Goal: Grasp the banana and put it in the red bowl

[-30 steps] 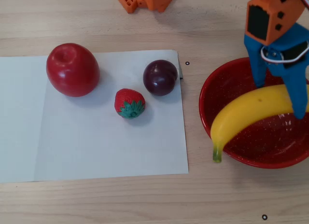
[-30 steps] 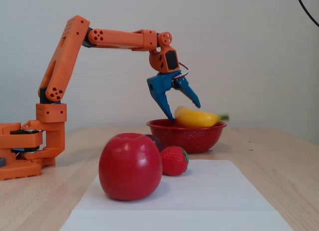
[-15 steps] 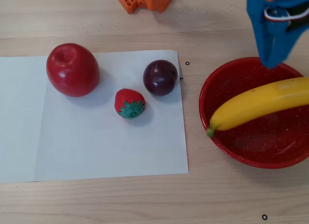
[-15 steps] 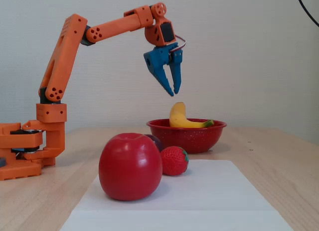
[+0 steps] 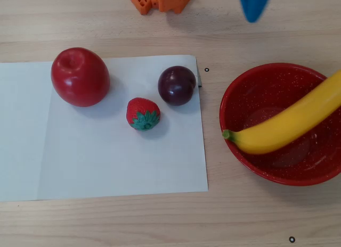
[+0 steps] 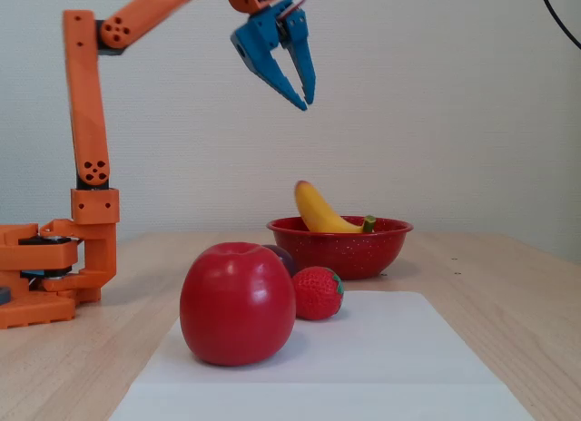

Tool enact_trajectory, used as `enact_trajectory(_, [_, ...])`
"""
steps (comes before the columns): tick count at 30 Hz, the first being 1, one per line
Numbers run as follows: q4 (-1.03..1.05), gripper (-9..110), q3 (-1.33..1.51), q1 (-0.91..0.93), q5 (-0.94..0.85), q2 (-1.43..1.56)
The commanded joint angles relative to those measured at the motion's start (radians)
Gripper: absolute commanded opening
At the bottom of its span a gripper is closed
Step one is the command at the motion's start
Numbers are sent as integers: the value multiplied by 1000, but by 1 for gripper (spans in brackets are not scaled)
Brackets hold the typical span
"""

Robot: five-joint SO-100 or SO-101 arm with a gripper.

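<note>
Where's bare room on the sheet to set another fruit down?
In the overhead view, the white sheet is bare below the strawberry and left of the apple. Its top edge is crowded: apple, strawberry, plum. The red bowl holds the banana.

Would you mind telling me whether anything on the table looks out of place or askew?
Only the banana stands out mildly: it is too long for the red bowl, so it lies tilted, with its ends over the rim. The hand hangs empty above.

Setting: indoor tabletop robot test bench.
Light wood-grain table [image 5: 106, 220], plain pale wall [image 6: 436, 103], white paper sheet [image 5: 106, 162], orange printed arm [image 6: 86, 122], toy fruit props.
</note>
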Motion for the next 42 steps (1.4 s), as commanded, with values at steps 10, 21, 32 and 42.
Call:
enact_trajectory(10, [-163, 0, 499, -156, 55, 549])
enact_trajectory(21, [-445, 0, 1065, -353, 41, 885])
enact_trajectory(32, [-764, 0, 1606, -393, 66, 1200])
enact_trajectory(42, [-973, 0, 1999, -360, 84, 1451])
